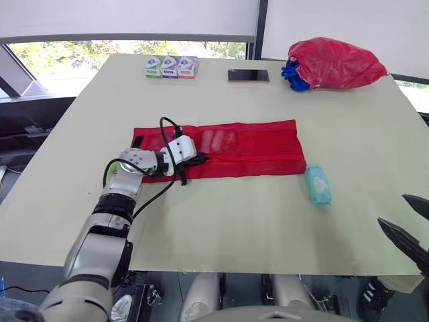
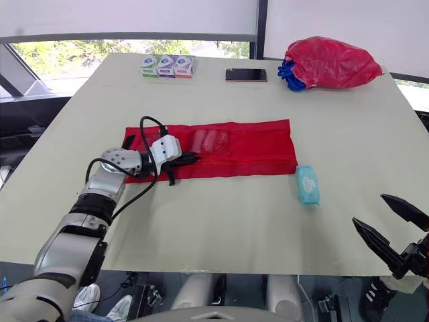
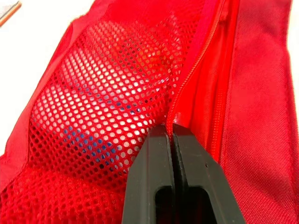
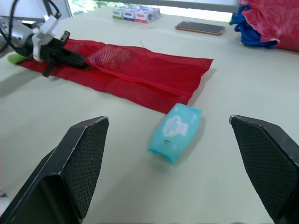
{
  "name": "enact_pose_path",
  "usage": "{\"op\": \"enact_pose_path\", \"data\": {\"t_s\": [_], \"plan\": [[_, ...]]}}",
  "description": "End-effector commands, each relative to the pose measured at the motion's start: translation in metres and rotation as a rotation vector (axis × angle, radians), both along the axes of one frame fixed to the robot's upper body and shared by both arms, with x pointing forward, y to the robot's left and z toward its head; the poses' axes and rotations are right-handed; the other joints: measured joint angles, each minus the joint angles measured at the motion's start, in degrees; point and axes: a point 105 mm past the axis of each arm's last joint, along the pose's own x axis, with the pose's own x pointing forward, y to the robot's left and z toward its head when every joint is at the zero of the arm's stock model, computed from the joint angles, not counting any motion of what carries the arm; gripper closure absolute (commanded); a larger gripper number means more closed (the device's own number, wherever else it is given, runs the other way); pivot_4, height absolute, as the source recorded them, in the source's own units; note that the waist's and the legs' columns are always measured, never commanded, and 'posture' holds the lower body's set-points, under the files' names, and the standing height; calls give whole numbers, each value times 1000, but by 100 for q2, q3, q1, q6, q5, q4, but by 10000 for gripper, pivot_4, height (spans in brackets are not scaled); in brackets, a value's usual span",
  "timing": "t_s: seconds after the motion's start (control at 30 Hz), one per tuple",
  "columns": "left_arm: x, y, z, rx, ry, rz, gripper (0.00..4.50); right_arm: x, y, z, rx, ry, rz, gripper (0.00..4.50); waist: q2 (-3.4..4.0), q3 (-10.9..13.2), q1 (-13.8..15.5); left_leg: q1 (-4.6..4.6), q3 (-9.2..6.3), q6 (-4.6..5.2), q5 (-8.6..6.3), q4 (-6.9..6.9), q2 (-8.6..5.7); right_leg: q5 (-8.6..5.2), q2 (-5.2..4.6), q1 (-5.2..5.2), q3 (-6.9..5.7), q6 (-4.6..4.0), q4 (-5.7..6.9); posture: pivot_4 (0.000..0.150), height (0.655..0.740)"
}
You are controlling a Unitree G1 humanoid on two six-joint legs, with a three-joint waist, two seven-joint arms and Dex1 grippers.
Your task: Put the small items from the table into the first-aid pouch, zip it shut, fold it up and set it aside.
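The red first-aid pouch (image 1: 258,146) lies unfolded flat across the middle of the table. Small items (image 1: 218,141) show through its mesh pocket (image 3: 93,98). My left gripper (image 1: 201,159) rests on the pouch's left part, shut at the zipper line (image 3: 198,56), its fingertips (image 3: 161,136) pressed together where the zip track begins. A teal tissue pack (image 1: 318,184) lies on the table just off the pouch's right end. My right gripper (image 2: 369,208) hovers open near the table's front right edge, a little short of the tissue pack (image 4: 175,132), holding nothing.
At the table's far edge stand three small boxes (image 1: 171,67), a phone (image 1: 248,75) and a red bag with blue cloth (image 1: 335,64). Bare tabletop (image 1: 234,221) runs between the pouch and the front edge.
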Motion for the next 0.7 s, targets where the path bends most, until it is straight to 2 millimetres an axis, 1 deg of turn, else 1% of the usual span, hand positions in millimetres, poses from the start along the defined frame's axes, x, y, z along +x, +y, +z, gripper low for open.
{"op": "enact_pose_path", "data": {"t_s": [0.03, 0.13, 0.3, 0.33, 0.4, 0.43, 0.53, 0.57, 0.6, 0.63, 0.7], "plan": [[-1, 19, 3, 32, -6, 42, 45000, -1, 3, 9, -31, -40, 25, 561, 0, -1, 6, 0, 0, 0, 0, 0, 0, 0, 0, 0, 0, 0, -1, 1500, 7400], [4, 23, 11, 23, -18, 66, 45000, -1, 7, 8, -31, -40, 41, 561, 0, -1, 19, -1, 0, 0, 0, 0, 0, 0, -1, 0, -1, 0, -3, 1500, 7400], [5, 22, 15, 22, -12, 63, 45000, 2, 15, 7, -31, -45, 77, 561, 0, -1, 17, -2, 0, 0, 0, 0, -1, 0, -1, 0, -2, 0, -3, 1500, 7400], [5, 21, 17, 14, -9, 58, 38756, 3, 15, 8, -32, -50, 78, 0, 0, -1, 17, -2, 0, 0, 0, 0, -1, 0, -1, 0, -2, 0, -3, 1500, 7400], [4, 17, 21, -7, 0, 39, 31796, 5, 15, 9, -35, -58, 76, 0, 0, -1, 25, -2, 1, 0, 0, 0, -2, 1, -1, 0, -1, 0, -3, 1500, 7400], [3, 15, 24, -18, 0, 29, 26127, 5, 15, 9, -36, -60, 77, 0, 0, -1, 35, -3, 0, 0, 0, 0, -2, 0, -1, 0, -2, 1, -3, 1500, 7400], [3, 10, 32, -36, -13, 6, 12133, 7, 17, 9, -38, -64, 81, 0, 1, -1, 68, -4, -1, 0, 0, 0, -2, 0, -1, 0, -3, 0, -3, 1500, 7400], [5, 7, 36, -28, -27, 1, 8683, 8, 18, 10, -38, -68, 86, 0, 1, -1, 79, -5, -1, 0, 0, 0, -2, 0, -1, 0, -3, 0, -3, 1500, 7400], [7, 4, 41, -30, -38, -4, 3372, 9, 19, 11, -37, -71, 91, 0, 1, -1, 94, -6, 0, 0, 0, 0, -3, 1, -1, 0, -3, 0, -5, 1500, 7400], [9, 0, 45, -38, -45, -14, 302, 9, 21, 11, -36, -73, 95, 0, 1, -1, 111, -6, 0, 0, 0, 1, -3, 1, -1, 0, -3, 0, -4, 1500, 7400], [8, -11, 50, -51, -46, -54, 302, 11, 25, 12, -35, -77, 113, 0, 1, -1, 146, -7, -1, 0, 0, 1, -4, 1, 0, 0, -4, 0, -5, 1500, 7400]]}}
